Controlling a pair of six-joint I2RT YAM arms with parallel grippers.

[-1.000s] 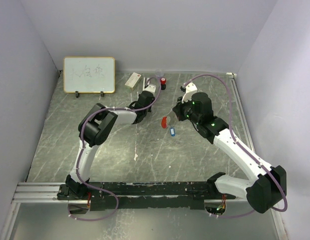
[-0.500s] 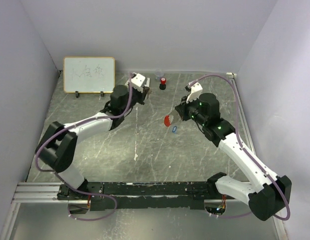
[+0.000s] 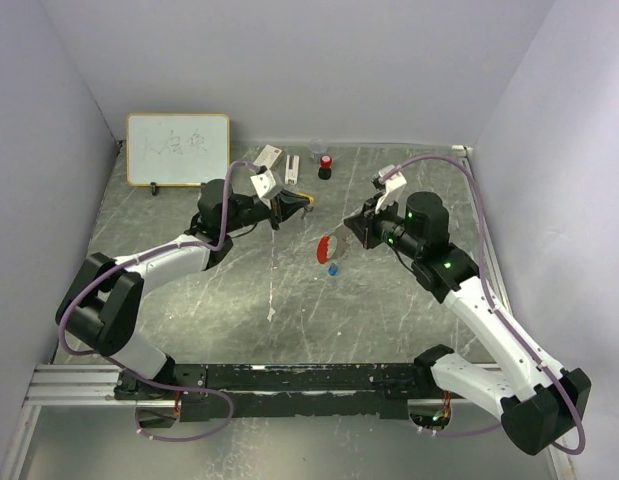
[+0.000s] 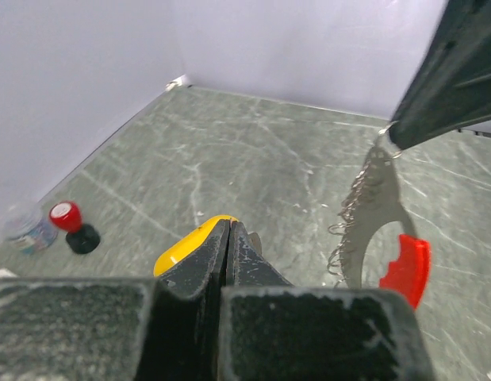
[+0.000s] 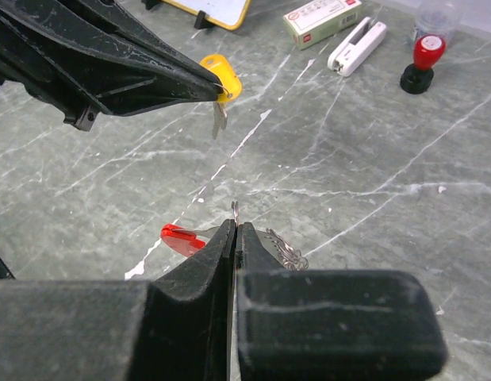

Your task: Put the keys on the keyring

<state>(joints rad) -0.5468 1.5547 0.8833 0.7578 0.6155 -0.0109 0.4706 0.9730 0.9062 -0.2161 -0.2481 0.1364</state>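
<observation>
Aloft, right hand (image 5: 235,225) seemingly pinches keyring (image 5: 178,237).

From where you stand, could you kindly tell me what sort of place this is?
Most likely a robotics lab test cell: plain pale walls box in a grey marbled tabletop, a mounting rail runs along its near edge, and a small whiteboard stands at the back.

Found keyring (image 3: 324,248) right of held key (image 5: 216,75), second key (image 3: 333,269) just before it; box (image 3: 267,158), stamp (image 3: 326,167) behind, whiteboard (image 3: 178,149) far left.
</observation>
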